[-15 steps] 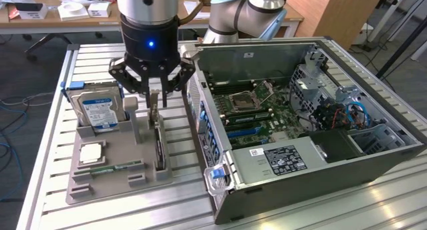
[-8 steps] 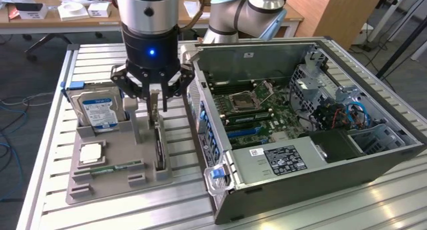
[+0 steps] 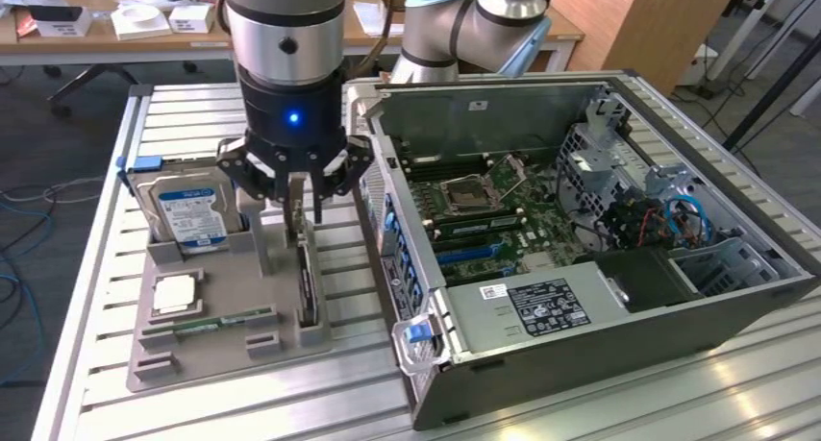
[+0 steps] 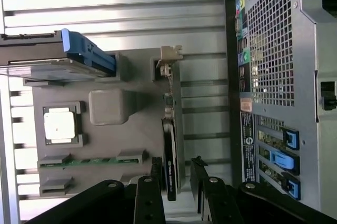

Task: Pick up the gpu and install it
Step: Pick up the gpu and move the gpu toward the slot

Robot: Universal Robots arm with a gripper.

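Hovering with gripper (image 3: pixel 306 210) spread astride the gpu (image 3: pixel 306 289), no contact seen. Standing on edge in the grey holder's (image 3: pixel 231 268) slot, at the holder's edge nearest the open computer case (image 3: pixel 513 100), on the slatted surface (image 3: pixel 192 105).

light bright, even; glare on table slats (image 3: pixel 718 388); shadows soft

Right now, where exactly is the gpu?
The gpu stands on its edge in a slot along the gray holder's edge at the exterior view's right, beside the open computer case, just under the gripper.
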